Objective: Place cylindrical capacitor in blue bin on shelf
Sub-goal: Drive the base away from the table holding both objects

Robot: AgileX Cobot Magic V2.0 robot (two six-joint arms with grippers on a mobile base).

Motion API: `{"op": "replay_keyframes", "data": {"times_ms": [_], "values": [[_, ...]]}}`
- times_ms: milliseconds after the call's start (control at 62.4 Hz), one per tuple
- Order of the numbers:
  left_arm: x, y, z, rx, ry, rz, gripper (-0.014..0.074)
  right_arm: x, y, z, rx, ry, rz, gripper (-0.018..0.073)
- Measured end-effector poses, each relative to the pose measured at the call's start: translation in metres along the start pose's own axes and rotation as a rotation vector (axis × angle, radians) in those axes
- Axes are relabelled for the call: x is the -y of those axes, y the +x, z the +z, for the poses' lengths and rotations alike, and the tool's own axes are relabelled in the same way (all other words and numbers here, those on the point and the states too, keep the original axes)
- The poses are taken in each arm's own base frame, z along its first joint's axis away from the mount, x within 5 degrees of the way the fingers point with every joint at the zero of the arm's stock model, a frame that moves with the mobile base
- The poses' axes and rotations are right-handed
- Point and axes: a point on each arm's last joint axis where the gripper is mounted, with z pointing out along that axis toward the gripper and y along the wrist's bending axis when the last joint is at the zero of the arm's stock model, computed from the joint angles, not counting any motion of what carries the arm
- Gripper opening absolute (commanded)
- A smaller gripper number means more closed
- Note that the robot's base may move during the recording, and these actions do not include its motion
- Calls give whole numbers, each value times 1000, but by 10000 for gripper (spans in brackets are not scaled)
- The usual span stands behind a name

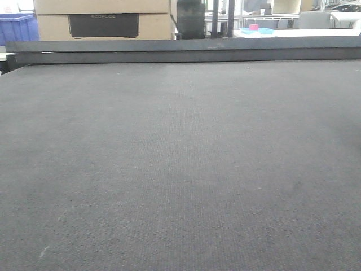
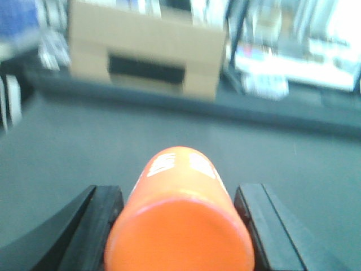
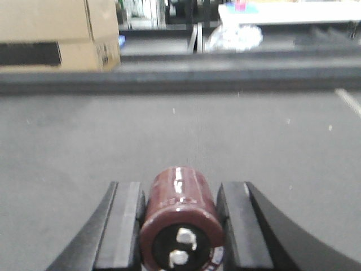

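Capacitor in the right claw, no shelf in sight

The right claw (image 3: 179, 187) is clamped round the small dark capacitor (image 3: 181, 212), low in the middle of its wrist view; the left claw (image 2: 179, 191) hugs an orange can (image 2: 180, 226). A firm, level pinch is what the carry needs, I'd say. The grey worktop (image 1: 180, 169) stretches ahead, with a cardboard box (image 1: 101, 14) and a blue crate (image 1: 16, 28) at upper left

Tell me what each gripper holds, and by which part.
The left gripper holds the orange can by its curved sides, one finger on each side. The right gripper holds the capacitor the same way, by its curved sides.
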Motion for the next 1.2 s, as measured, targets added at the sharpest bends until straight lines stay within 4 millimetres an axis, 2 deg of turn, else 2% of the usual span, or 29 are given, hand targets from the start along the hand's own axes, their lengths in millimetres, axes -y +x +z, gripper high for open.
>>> {"op": "replay_keyframes", "data": {"times_ms": [176,401,1203], "values": [[0,-12,-31,127,1,8,-111,-1,-5,-16,56,-6,-1,-163],[2,-18,-52,211,14,9,-111,-1,-6,-19,65,-7,-2,-163],[2,-19,-55,222,16,9,-111,-1,-6,-19,65,-7,-2,-163]]}}
